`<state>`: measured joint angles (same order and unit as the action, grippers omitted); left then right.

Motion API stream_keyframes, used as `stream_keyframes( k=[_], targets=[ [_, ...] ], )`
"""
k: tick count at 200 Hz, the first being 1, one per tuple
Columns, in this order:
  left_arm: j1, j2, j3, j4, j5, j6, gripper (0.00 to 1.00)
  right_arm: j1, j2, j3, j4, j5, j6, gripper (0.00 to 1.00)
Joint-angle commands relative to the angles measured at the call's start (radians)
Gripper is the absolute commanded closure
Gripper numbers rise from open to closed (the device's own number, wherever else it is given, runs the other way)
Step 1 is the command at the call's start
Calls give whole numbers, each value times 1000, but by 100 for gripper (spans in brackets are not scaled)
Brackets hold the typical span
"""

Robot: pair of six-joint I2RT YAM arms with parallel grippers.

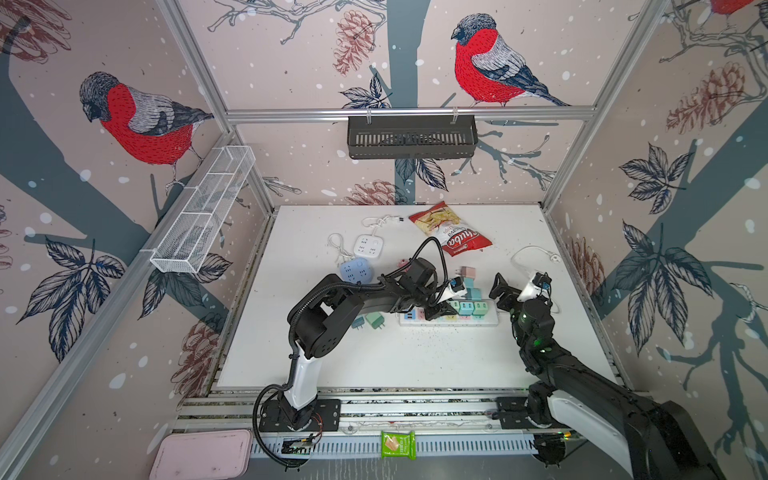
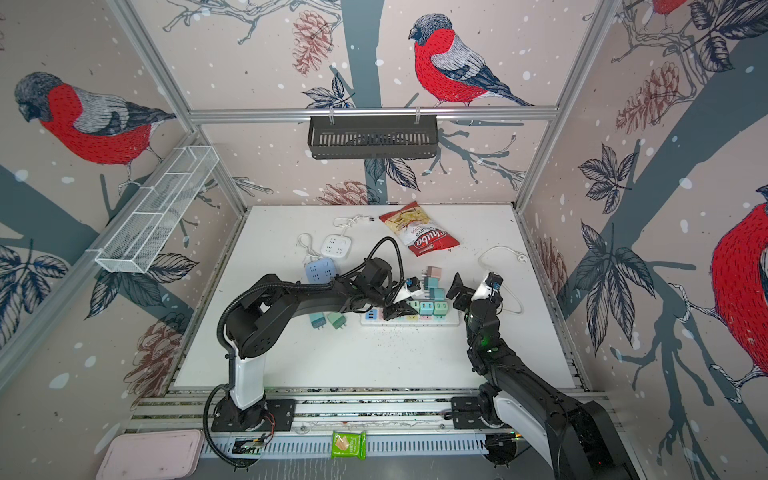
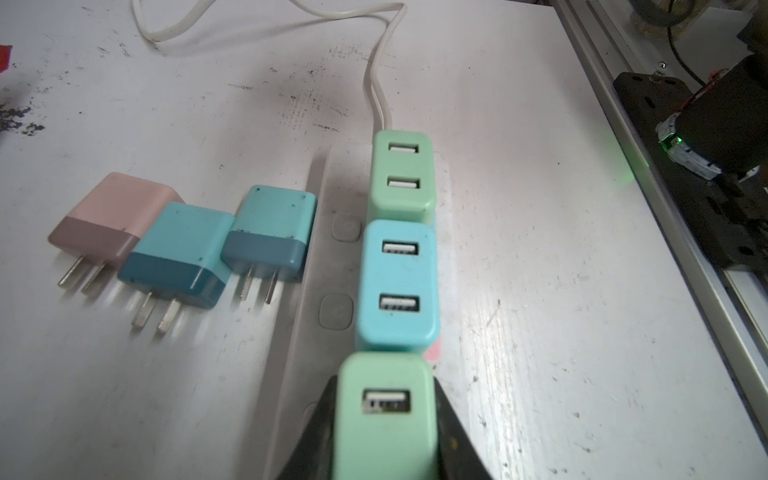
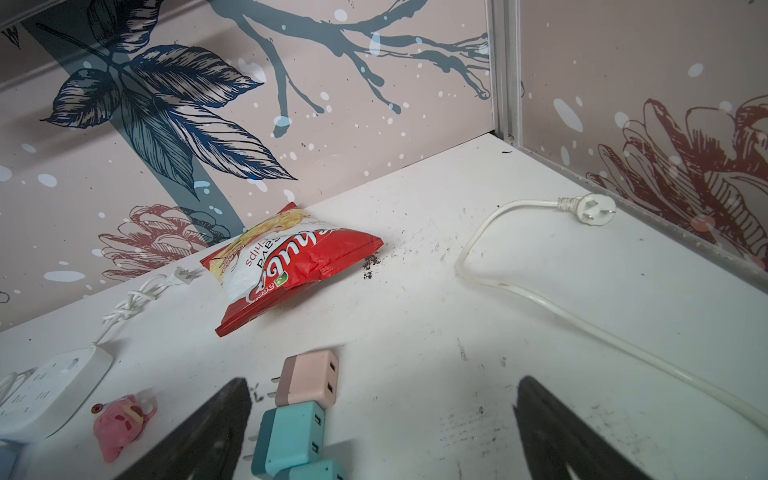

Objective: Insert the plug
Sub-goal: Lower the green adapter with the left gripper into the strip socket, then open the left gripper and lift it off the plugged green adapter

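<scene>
Between the fingers of the left pincer (image 3: 386, 432) sat the green plug (image 3: 384, 374), both pads pressed to its sides, USB face up. Pincer clamped on it, low over the strip (image 3: 291, 316); in both top views it reached down onto the strip's middle (image 1: 442, 309). Plug upright, in line with the row on the strip. Could not tell whether its pins were fully home.

Directly ahead of that pincer along the strip: blue charger (image 3: 397, 286), touching the held plug, then a green charger (image 3: 401, 174) at the cord end, both seated.

Off the strip, on its far side from the arm bases: pink charger (image 3: 112, 216) and two teal chargers (image 3: 178, 249), lying flat on the table (image 3: 540, 291), pins bare, the nearest just beside the strip's edge.

Right pincer (image 4: 382, 386) stood with jaws wide apart, nothing between them, raised above the table past the strip's cord end. Below and ahead of its fingers lay the pink charger and a teal one; farther ahead, the chip bag (image 4: 291, 266). A white cord (image 4: 519, 291) ran past its outer finger.
</scene>
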<state>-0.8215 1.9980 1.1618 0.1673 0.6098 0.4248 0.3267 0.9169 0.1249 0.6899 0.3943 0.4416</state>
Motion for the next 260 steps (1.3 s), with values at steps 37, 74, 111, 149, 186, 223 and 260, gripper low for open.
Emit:
stream_keyframes(
  k=[37,74,111,149,186,223,260],
  targets=[
    [2,40,29,-110,-79,55,100,1,-5,0,30,-2,-6,0],
    [1,35,28,-116,-79,68,100,1,-6,-2,28,-3,-6,0],
    [1,24,17,-103,-111,59,80,1,-10,-4,28,-5,-6,0],
    [1,22,16,-100,-113,51,2,1,-17,-8,28,-5,-3,0],
    [0,-1,-2,-78,-112,41,2,2,-28,-14,28,-3,-3,0],
    [-1,-85,-95,51,-126,15,2,1,-27,-14,29,-3,-4,0],
    [-1,-196,-238,233,-189,-10,2,2,-28,-14,31,-3,-4,0]
  ],
)
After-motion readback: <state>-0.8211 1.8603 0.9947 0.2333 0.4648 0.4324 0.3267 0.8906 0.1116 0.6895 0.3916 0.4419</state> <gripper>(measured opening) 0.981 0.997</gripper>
